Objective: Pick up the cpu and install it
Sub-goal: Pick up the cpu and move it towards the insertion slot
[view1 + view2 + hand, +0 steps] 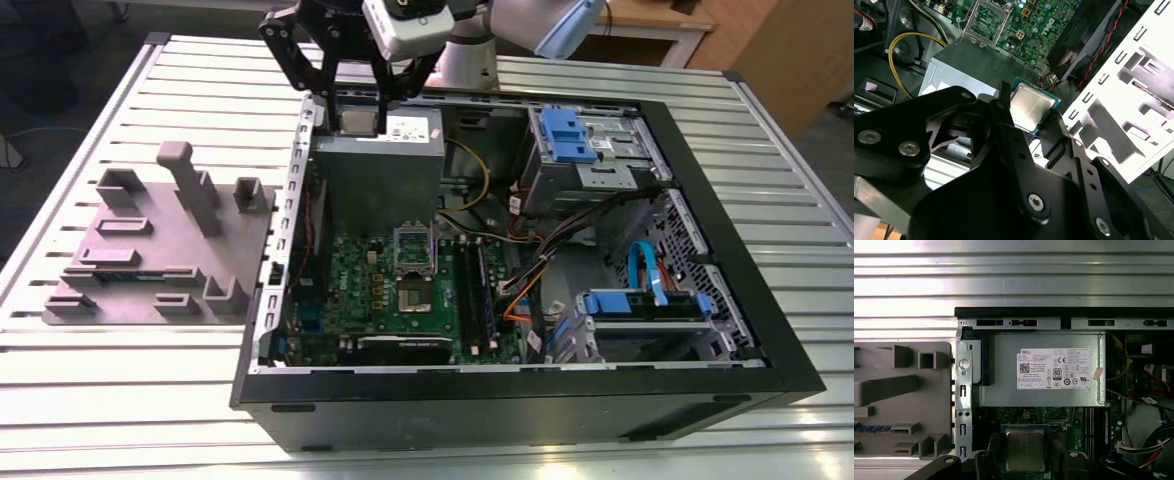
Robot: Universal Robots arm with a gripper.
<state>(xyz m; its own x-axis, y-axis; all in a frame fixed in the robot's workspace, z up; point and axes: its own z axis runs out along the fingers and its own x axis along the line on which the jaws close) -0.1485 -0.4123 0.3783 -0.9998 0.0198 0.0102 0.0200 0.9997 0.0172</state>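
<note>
**CPU clamped in the gripper, hanging over the power supply**

The gripper (358, 116) has its jaws closed on the cpu (358, 124), pinching it by two opposite edges. In both wrist views the chip's shiny top shows between the black fingers (1004, 107). In the exterior view the chip hangs above the grey power supply (380, 165), at the far end of the open computer case (507, 400) and toward the exterior view's left. The socket (412, 292) lies nearer, on the green motherboard (354, 290). Its metal frame (414, 243) is swung up and nothing sits in it. A grey fixture tray (160, 250) stands outside the case, on the exterior view's left.

The pick-up looks done and the install does not, so the step in hand reads as the carry to the socket. Doing it well means keeping the chip flat and square in the fingers, as it seems to be now. The grip belongs on the edges alone. The path should pass clear of the raised frame. In the first wrist view the chip's sides run parallel to the power supply's edges, a good sign for alignment. Whether its corner mark matches the socket cannot be told.
</note>
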